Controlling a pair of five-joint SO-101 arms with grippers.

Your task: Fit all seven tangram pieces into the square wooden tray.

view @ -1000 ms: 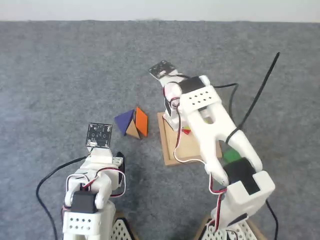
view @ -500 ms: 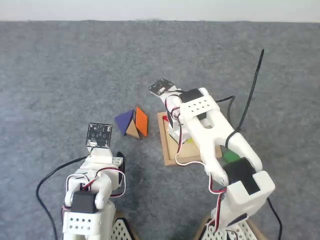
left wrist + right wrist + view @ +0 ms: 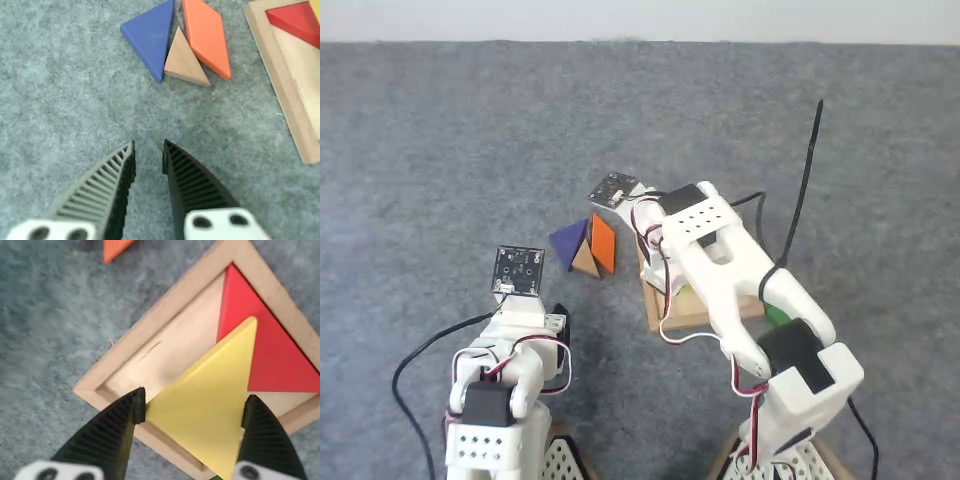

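My right gripper (image 3: 194, 409) is shut on a yellow triangle (image 3: 210, 400), holding it tilted just over the square wooden tray (image 3: 165, 315). A red triangle (image 3: 270, 350) lies in the tray's corner, its edge under the yellow one. In the high view the right arm (image 3: 705, 215) covers most of the tray (image 3: 655, 300). A blue triangle (image 3: 570, 240), a tan triangle (image 3: 585, 262) and an orange parallelogram (image 3: 604, 243) lie together on the carpet left of the tray. My left gripper (image 3: 149, 146) sits low over the carpet short of them, slightly open and holding nothing.
A green piece (image 3: 780, 315) lies on the carpet at the tray's right, half under the right arm. The grey carpet stretches wide around the pieces. A black cable (image 3: 805, 190) arcs up from the right arm.
The right arm has swung left and down over the tray, bringing the yellow triangle toward the tray's left part. The left arm and the loose pieces have stayed put.
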